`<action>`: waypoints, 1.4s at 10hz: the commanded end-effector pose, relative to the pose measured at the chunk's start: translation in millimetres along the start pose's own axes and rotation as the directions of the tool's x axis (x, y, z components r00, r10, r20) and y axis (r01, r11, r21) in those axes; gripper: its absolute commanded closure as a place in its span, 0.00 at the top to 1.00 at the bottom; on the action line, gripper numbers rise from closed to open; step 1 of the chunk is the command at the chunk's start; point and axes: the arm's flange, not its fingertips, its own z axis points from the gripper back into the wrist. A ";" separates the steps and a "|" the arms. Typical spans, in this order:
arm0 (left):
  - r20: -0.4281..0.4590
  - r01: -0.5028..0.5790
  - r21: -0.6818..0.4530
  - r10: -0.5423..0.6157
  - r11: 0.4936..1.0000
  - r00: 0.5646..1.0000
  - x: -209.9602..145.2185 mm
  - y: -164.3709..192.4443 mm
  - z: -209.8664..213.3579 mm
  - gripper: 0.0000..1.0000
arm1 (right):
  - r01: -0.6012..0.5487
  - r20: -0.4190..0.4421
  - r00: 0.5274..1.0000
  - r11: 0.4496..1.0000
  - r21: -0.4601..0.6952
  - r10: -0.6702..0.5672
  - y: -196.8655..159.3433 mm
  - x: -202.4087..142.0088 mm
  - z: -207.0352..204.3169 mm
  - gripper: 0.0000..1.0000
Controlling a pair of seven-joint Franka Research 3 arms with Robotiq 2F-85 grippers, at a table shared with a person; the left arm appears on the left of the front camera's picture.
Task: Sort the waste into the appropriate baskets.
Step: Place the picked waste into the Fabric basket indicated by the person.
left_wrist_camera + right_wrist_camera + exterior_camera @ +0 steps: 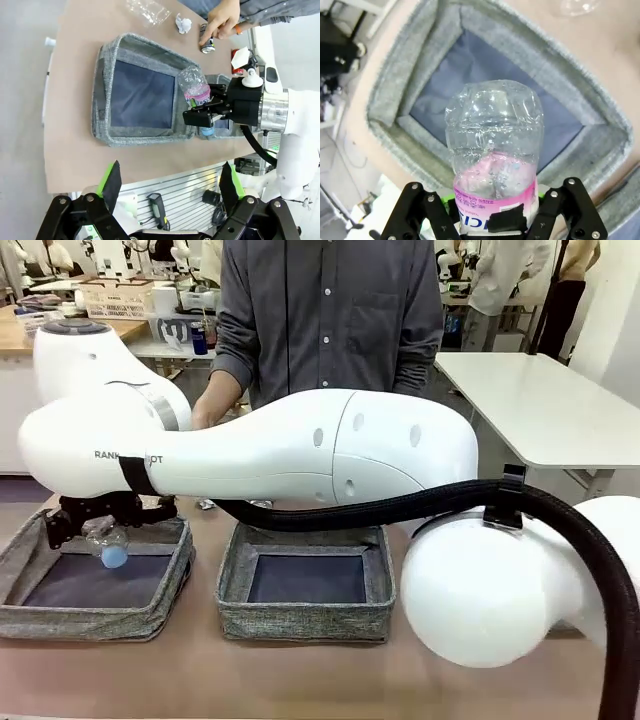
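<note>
Right tool [492, 222]: clenched on the bottle with pink label [492, 160], one black finger on each side of the label band. The crumpled clear base points toward the wrist camera.
Held bottle: off the desk [75, 75], in the air over the left basket [30, 575]. In the front view its blue cap [113, 557] hangs lowest, above the basket's dark bottom. In the left wrist view it shows over the rim where two baskets meet.
Left basket: grey woven walls, low and soft, standing on the near part of the desk.
Middle basket [300, 618]: just beside the left one and of the same make.
Right arm [300, 445]: white, stretched across from the robot's right side to above the left basket, with a black hose [400, 505] along its underside.
Left tool [170, 187]: released, its green-padded fingers spread wide, hanging off the near edge of the desk and facing the baskets.
Second clear bottle [147, 11]: lying on bare desk beyond the baskets, toward the far side.
White wad [183, 23]: just beside that bottle.
Black-and-white can [207, 44]: near the wad, with the fingertips of the person's hand [222, 20] on it.
Red can [234, 52]: next to the black-and-white one, partly hidden behind the right arm's wrist.
Person [330, 310]: grey shirt, standing at the far side of the desk.
</note>
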 end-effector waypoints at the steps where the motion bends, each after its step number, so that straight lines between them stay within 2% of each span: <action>1: 0.005 0.008 0.014 -0.008 1.000 1.000 -1.5 0.7 1.2 1.00 | -0.043 -0.014 0.999 0.999 0.025 0.043 10.9 28.2 -5.3 0.00; 3: 0.005 0.008 0.014 -0.008 1.000 1.000 -1.5 0.7 1.2 1.00 | -0.031 -0.021 0.999 1.000 0.000 0.031 11.1 28.0 -5.2 0.00; 6: 0.005 0.008 0.014 -0.008 1.000 1.000 -1.5 0.7 1.2 1.00 | -0.033 -0.018 0.999 0.999 0.003 0.033 9.2 27.0 -2.8 0.89; 7: 0.005 0.008 0.014 -0.008 1.000 1.000 -1.5 0.7 1.2 1.00 | -0.032 -0.018 0.999 0.999 0.002 0.032 8.8 26.9 -2.5 1.00; 9: 0.005 0.008 0.014 -0.008 1.000 1.000 -1.5 0.7 1.2 1.00 | -0.021 -0.012 1.000 1.000 0.002 0.021 4.6 24.9 -1.4 1.00; 10: 0.005 0.008 0.014 -0.008 1.000 1.000 -1.5 0.7 1.2 1.00 | -0.017 -0.005 1.000 1.000 0.001 0.017 2.9 23.9 0.1 0.94; 11: 0.005 0.008 0.014 -0.008 1.000 1.000 -1.5 0.7 1.2 1.00 | -0.014 -0.001 1.000 1.000 -0.001 0.014 1.3 23.1 1.5 1.00; 14: 0.005 0.008 0.014 -0.008 1.000 1.000 -1.5 0.7 1.2 1.00 | -0.006 0.010 1.000 1.000 -0.010 0.006 -4.3 17.7 11.9 1.00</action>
